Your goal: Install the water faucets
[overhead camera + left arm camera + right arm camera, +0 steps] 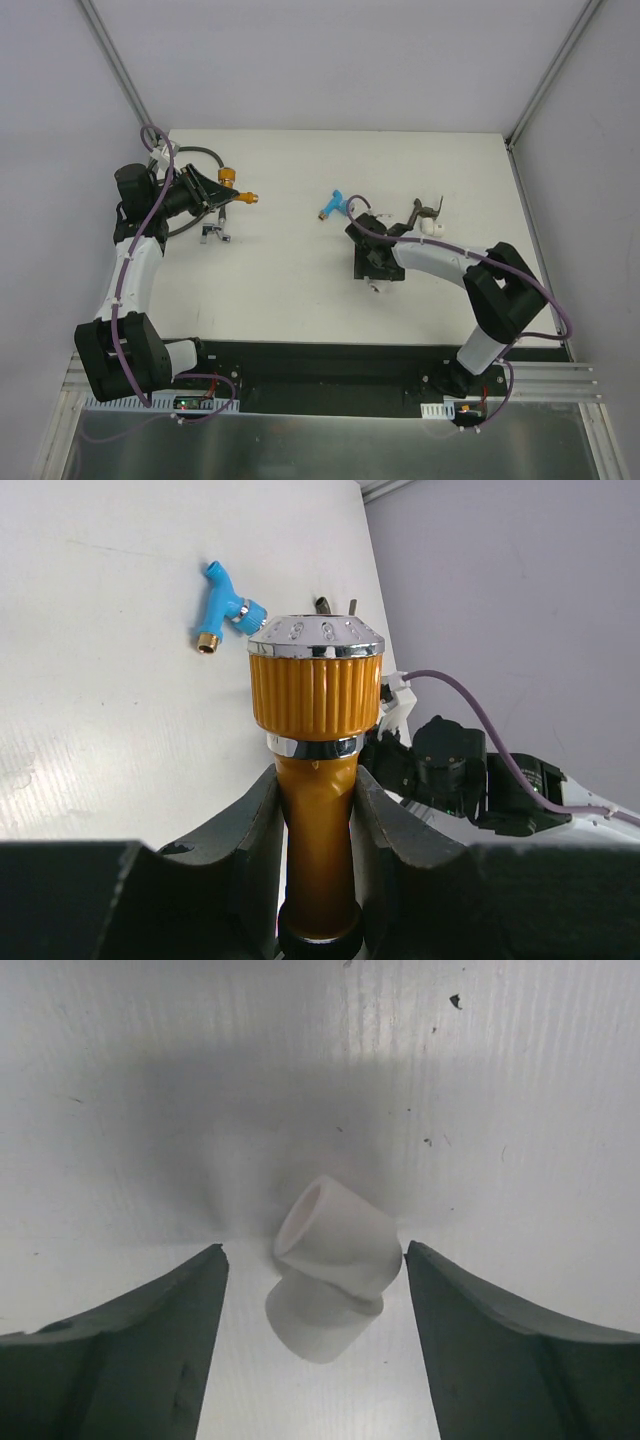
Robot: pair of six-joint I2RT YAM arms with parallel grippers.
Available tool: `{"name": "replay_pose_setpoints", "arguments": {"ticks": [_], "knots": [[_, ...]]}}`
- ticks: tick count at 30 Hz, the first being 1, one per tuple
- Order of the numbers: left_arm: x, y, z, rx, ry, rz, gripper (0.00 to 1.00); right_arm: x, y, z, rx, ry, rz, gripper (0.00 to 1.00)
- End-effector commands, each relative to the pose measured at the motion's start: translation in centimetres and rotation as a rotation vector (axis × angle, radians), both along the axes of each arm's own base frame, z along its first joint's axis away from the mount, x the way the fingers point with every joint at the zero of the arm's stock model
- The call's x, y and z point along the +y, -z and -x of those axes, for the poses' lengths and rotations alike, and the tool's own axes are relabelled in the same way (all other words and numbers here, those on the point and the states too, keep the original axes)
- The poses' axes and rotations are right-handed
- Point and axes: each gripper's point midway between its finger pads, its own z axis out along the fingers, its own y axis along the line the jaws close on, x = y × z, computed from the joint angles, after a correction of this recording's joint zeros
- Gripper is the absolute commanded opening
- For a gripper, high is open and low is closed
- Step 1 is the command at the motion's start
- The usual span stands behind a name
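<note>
gripping the orange faucet [316,695] by its stem, my left gripper [318,800] is clenched on it, and the ribbed knob sticks out past the fingertips. that sits at the desk's [280,290] far left part, close to the left edge. a hose [197,150] curls behind it toward the far left corner. the blue faucet [332,205] lies loose mid-desk toward the far edge, well apart from the left gripper but close to the right one. the dark faucet [428,211] lies nearer the right edge, with a white elbow [432,227] just beside it. my right gripper [313,1265] is spread low over the desk's middle. a second elbow [335,1240] sits between its fingers, up against the right one and apart from the left. a broad stretch of white desk lies between the two grippers.
</note>
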Motion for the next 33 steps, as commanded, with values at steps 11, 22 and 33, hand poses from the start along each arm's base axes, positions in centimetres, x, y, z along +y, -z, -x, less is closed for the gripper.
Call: {"name": "replay_pose_setpoints", "arguments": {"ticks": [11, 22, 33], "knots": [[0.0, -1.5, 0.0, -0.062, 0.025, 0.003, 0.0, 5.4, -1.6, 3.2, -0.055, 0.044, -0.119, 0.83], [-0.1, -1.6, 0.1, -0.062, 0.03, 0.007, 0.0, 10.9, -4.5, 4.3, -0.046, -0.15, -0.237, 0.82], [-0.2, -1.8, 0.2, -0.062, 0.038, 0.011, 0.0, 5.4, -8.1, 1.5, -0.04, -0.319, -0.133, 0.72]]}}
